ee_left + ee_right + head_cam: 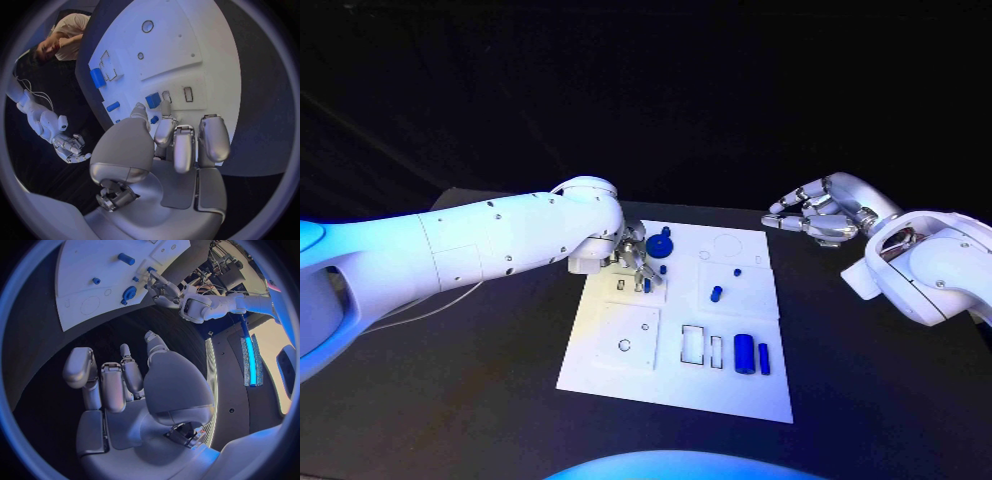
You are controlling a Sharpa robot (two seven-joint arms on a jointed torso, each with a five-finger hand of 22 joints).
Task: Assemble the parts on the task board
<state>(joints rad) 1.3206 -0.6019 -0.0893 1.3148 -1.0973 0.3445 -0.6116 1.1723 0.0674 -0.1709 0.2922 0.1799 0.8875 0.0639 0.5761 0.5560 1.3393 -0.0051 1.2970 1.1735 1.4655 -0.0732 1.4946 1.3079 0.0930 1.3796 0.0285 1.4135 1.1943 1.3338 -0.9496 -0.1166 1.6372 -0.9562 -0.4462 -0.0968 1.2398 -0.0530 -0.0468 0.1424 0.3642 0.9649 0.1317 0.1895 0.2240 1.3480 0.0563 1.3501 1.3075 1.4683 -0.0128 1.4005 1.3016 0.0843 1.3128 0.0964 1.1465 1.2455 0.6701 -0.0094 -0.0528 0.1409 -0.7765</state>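
Parts (743, 353) in blue lie scattered on the white task board (733, 395), which sits mid-desk (473, 400) on the black surface; the room behind is dark. Over the board's far left area, the left hand (632, 258) hovers beside a blue part (153, 100); whether it grips anything, I cannot tell. Off the board's far right corner, the right hand (816, 218) hangs above the desk, fingers curled, holding nothing.

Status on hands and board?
Left hand over the board, fingers among blue parts, grip unclear. Right hand off the board, curled, holding nothing. Nothing in the way.
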